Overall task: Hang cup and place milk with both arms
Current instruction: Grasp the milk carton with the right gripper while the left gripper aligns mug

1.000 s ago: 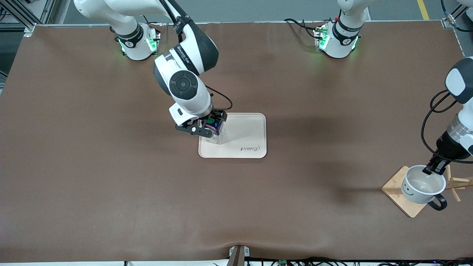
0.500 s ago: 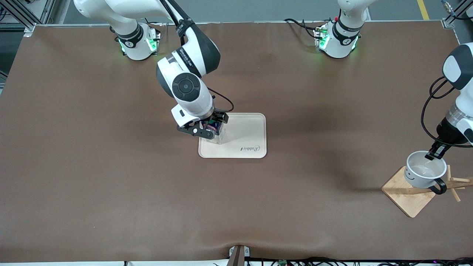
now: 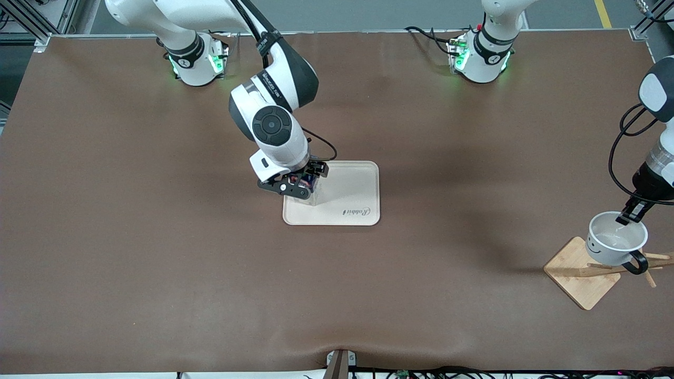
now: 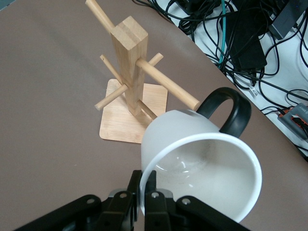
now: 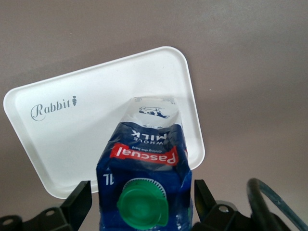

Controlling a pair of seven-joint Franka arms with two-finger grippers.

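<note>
Brown table mat (image 3: 158,252) covers the whole work surface; cables and electronics lie off its edge in the left wrist view. A cream tray (image 3: 358,181) printed "Rabbit" sits mid-table. A bamboo cup rack (image 3: 582,273), square base with an upright post and pegs, stands at the left arm's end of the table, nearer the front camera than the tray.

The right gripper (image 3: 300,181) is over the tray's corner toward the right arm's end. The milk carton (image 5: 144,173) stands upright on the tray between its fingers (image 5: 77,202), blue with a green cap and "Pascual" print. In the right wrist view small gaps show between the finger pads and the carton sides, so the jaws look parted around it, not pinching. In the front view the carton is mostly hidden by the gripper.

The left gripper (image 3: 634,210) is over the rack, jaws clamped on the rim of the white cup (image 3: 613,245), one finger inside and one outside. The cup is held up in the air, tilted, mouth up toward the front camera, smiley face toward the right arm's end. Its black handle (image 4: 226,108) is just beside the tip of one peg (image 4: 166,84); can't tell whether the peg has entered the loop.
</note>
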